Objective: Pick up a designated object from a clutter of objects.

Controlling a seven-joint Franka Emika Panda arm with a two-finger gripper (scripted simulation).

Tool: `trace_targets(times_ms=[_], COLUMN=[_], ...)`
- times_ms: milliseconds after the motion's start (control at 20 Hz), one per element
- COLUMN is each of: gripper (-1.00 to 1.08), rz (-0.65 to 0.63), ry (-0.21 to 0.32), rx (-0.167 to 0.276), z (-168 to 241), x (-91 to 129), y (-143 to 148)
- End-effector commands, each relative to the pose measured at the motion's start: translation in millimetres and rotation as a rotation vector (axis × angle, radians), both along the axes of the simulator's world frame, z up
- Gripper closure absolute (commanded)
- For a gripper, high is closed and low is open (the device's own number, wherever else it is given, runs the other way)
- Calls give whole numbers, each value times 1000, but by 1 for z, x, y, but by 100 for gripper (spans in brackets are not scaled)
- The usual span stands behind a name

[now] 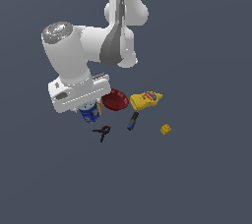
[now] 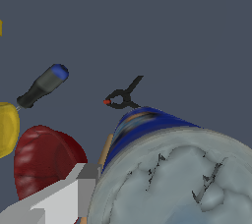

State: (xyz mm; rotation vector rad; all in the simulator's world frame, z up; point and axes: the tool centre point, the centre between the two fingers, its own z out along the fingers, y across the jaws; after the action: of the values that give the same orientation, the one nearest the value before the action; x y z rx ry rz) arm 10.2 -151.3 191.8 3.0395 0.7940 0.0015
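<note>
The designated object, a blue-labelled can (image 1: pixel 89 113) with a silvery-grey top, sits directly under my white hand in the exterior view. In the wrist view the blue can (image 2: pixel 167 179) fills the near corner, very close to the camera. My gripper (image 1: pixel 89 109) straddles it. One grey finger (image 2: pixel 74 193) presses against the can's side, while the other finger is hidden behind the can. A thin tan strip of the wooden block (image 2: pixel 105 150) shows just beside the can.
The rest of the clutter lies towards the exterior view's right. It holds a red bowl (image 1: pixel 115 100), a yellow mustard bottle (image 1: pixel 146 99), a screwdriver and a tiny yellow cube (image 1: pixel 166 129). A black clamp (image 1: pixel 102 131) lies just in front of the can.
</note>
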Motion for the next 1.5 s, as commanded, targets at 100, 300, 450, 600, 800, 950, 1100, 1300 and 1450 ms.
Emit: trace_targets(times_ms=[100,300,450,600,800,950,1100,1300,1450], gripper=[108,108,108,108,108,108,108,108,108], rz=[-1,0,0,0,0,0,0,0,0], ry=[2,1,1,1,1,1,1,1,1], rx=[0,0,-1,-2,-2,-2,-2,-2,-1], z=[30,57,78,100,127,145,160,174,182], x=[-24,-44,-59,-74,-93,-105,-115,-124,-128], y=[13,25,33,42,54,61,67,73,76])
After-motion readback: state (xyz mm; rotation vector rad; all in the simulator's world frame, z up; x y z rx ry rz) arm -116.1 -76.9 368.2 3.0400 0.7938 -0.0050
